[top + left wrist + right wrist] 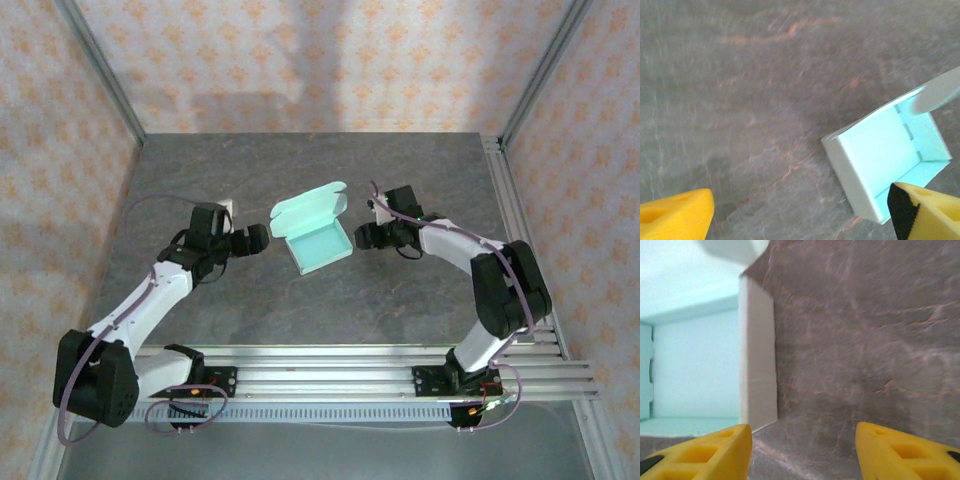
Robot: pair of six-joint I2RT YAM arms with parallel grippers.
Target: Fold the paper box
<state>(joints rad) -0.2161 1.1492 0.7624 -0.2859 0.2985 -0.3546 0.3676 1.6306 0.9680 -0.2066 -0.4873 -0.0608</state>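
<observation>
The paper box is a pale mint-blue open tray on the grey table, with its lid standing up at the back. My left gripper hovers just left of the box. In the left wrist view the left gripper is open with bare table between its fingers, and the paper box lies at the right beside one yellow fingertip. My right gripper sits just right of the box. In the right wrist view the right gripper is open over the table, with the box wall ahead on the left.
Aluminium rails run along the near table edge and another rail along the right side. Patterned walls enclose the table. A small white object sits behind the left wrist.
</observation>
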